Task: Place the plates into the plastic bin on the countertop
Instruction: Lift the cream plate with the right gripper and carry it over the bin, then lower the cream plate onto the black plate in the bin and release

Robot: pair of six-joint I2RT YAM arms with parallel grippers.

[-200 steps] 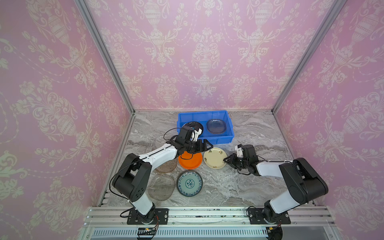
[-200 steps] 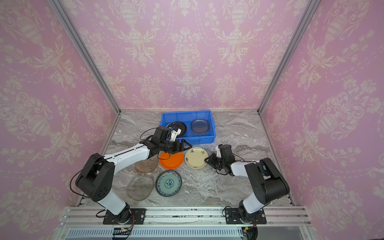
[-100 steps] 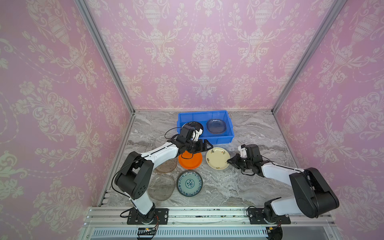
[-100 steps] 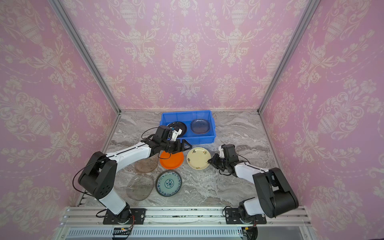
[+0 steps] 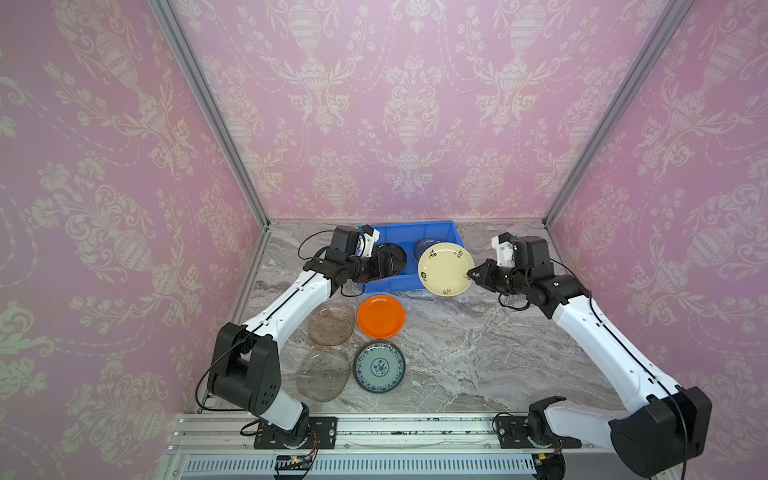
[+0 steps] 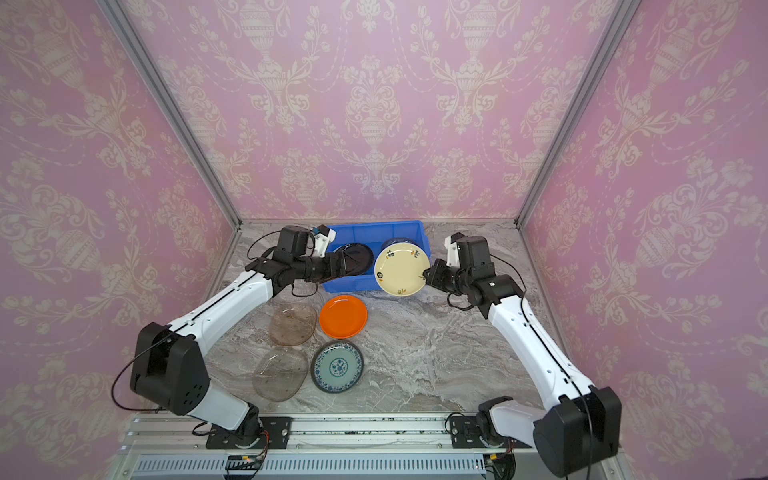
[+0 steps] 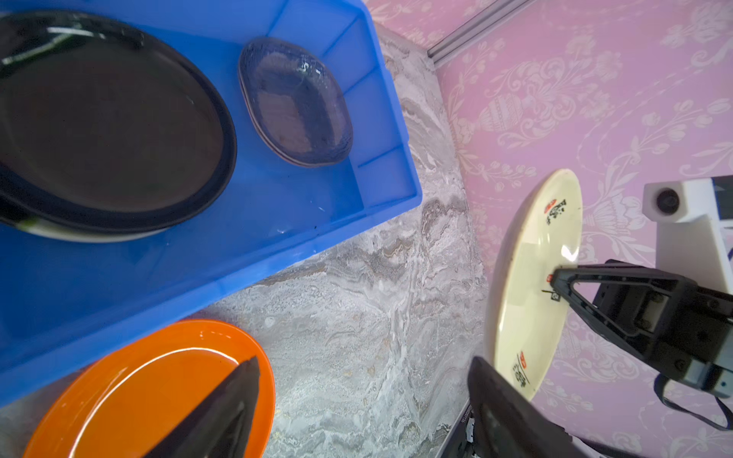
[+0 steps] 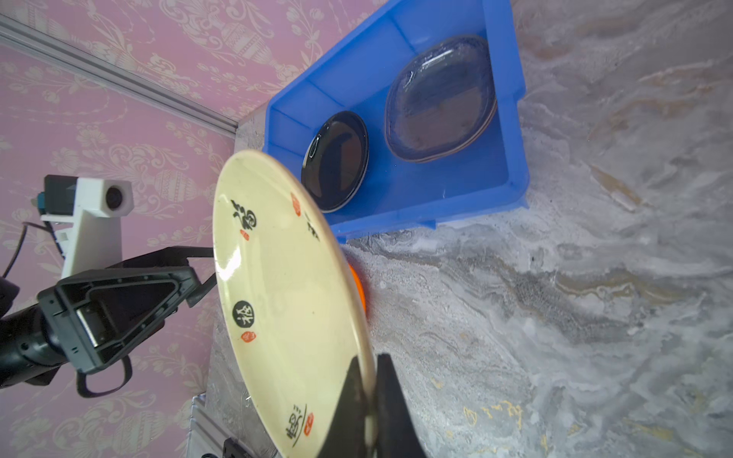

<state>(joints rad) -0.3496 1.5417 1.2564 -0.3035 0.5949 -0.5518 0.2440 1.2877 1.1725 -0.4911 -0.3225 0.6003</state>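
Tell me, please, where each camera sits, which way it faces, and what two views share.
Top views: overhead, looking down and forward at the countertop; both top views show left arm, right arm, bin.
Left wrist: on the left arm, facing bin and orange plate; shows the open left gripper.
Right wrist: on the right arm, facing the bin; shows the right gripper shut on the cream plate.
Shared: both wrist views show bin, cream plate, opposite gripper.

The bin (image 7: 277,238) looks like smooth, faintly shiny blue plastic. The cream plate (image 8: 285,301), orange plate (image 7: 139,388) and black plate (image 7: 111,131) show glossy, highlight-catching surfaces. The glass plate (image 7: 297,103) is clear, smoky. The countertop (image 8: 555,317) looks matt, marble-veined.
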